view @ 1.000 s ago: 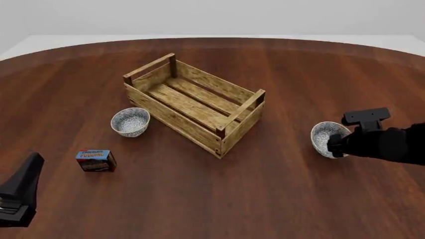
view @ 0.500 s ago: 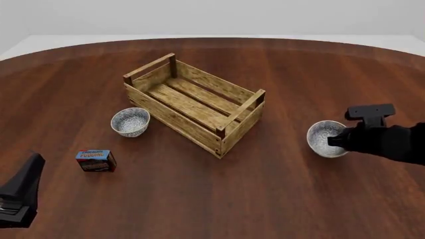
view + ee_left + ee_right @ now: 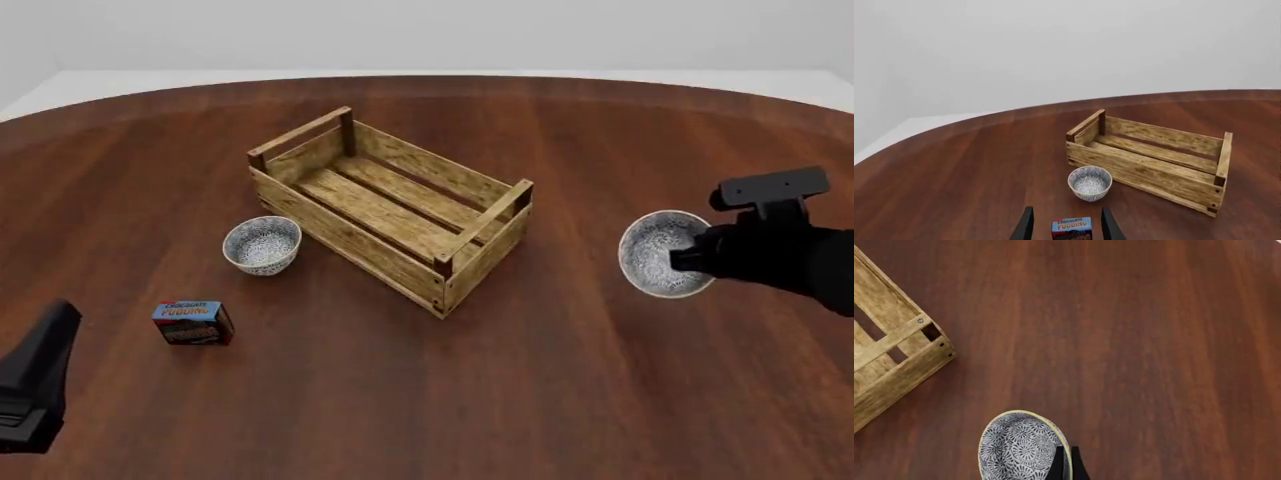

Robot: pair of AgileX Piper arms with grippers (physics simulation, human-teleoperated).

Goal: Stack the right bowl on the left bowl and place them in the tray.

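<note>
The right bowl (image 3: 657, 254), white with blue-grey speckle, hangs tilted above the table at the right. My right gripper (image 3: 686, 259) is shut on its rim. The right wrist view shows the bowl (image 3: 1017, 446) with the fingers (image 3: 1065, 466) pinching its edge. The left bowl (image 3: 262, 243) stands on the table just left of the wooden tray (image 3: 350, 228). It also shows in the left wrist view (image 3: 1089, 182) beside the tray (image 3: 1147, 175). My left gripper (image 3: 34, 390) is open and empty at the near left, its fingers (image 3: 1026, 226) apart.
A small blue-topped pudding box (image 3: 194, 322) lies near the left bowl, between it and my left gripper; it shows between the fingers in the left wrist view (image 3: 1072, 228). A tray corner (image 3: 894, 365) shows in the right wrist view.
My right gripper has lifted the right bowl off the table and tilted it. The left arm has barely moved.
</note>
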